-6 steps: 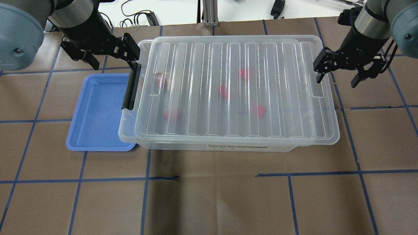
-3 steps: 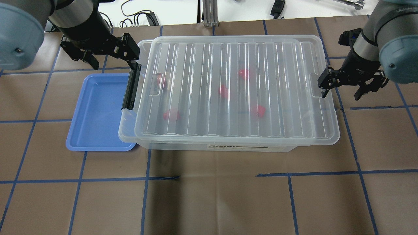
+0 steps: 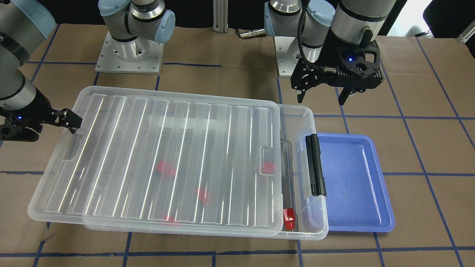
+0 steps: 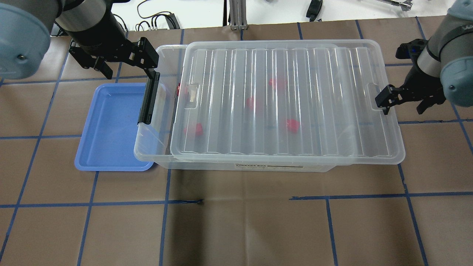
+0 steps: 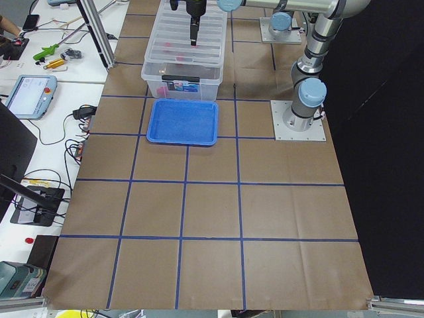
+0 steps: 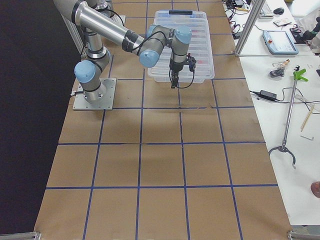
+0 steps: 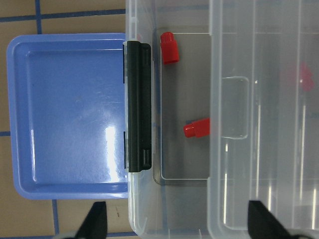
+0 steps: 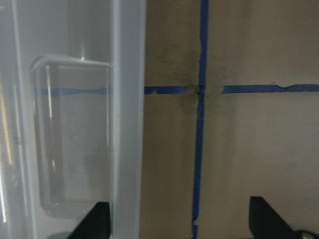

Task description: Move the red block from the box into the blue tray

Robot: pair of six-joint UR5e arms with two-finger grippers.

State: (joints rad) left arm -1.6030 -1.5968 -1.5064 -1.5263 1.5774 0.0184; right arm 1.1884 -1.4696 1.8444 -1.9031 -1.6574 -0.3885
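The clear box (image 4: 153,147) stands mid-table, its black latch (image 4: 148,99) over the blue tray's (image 4: 111,122) right edge. Its ribbed lid (image 4: 288,99) sits shifted to the right, leaving the left end uncovered. Several red blocks lie inside. One (image 7: 169,48) lies bare in the uncovered strip, one (image 7: 196,128) pokes out from under the lid, and others (image 4: 292,125) show through it. My left gripper (image 4: 127,72) is open and empty above the latch end. My right gripper (image 4: 403,107) is open, one finger against the lid's right handle recess (image 8: 75,134).
The table is covered in brown paper with a blue tape grid (image 4: 166,201). Cables and an aluminium post (image 4: 236,14) lie past the far edge. The arm bases (image 3: 130,55) stand behind the box in the front-facing view.
The lid has slid to the robot's right, uncovering the box's left end. My right gripper moved right and nearer with it. The left arm has not moved.
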